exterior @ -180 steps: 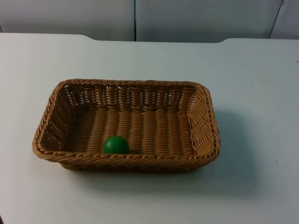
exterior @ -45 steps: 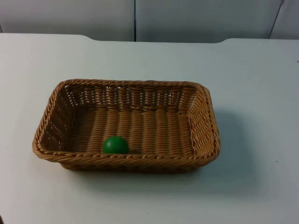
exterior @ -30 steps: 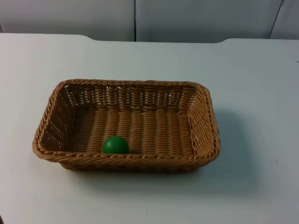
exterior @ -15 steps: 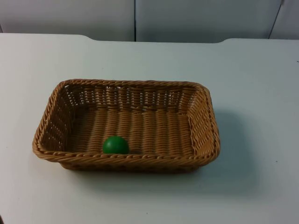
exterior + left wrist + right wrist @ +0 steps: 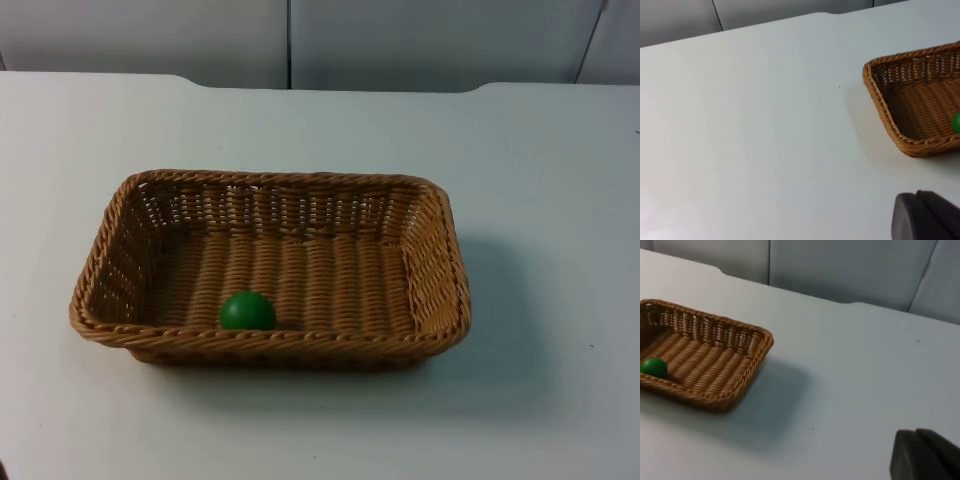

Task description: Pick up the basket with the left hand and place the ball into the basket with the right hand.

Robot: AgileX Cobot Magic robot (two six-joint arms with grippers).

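Observation:
A brown wicker basket [image 5: 262, 178] stands on the white table, a little left of the middle. A green ball [image 5: 248, 311] lies inside it, against the near wall toward the left. In the left wrist view the basket's corner [image 5: 880, 100] and the ball's edge [image 5: 956, 122] show, and my left gripper [image 5: 927, 217] hangs well back from the basket, off its left side. In the right wrist view the basket [image 5: 715, 320] holds the ball [image 5: 653, 367], and my right gripper [image 5: 925, 455] is far off its right side. Both arms wait away from the basket.
The grey partition wall [image 5: 300, 40] closes the table at the back. Bare white table top [image 5: 560, 200] surrounds the basket on all sides.

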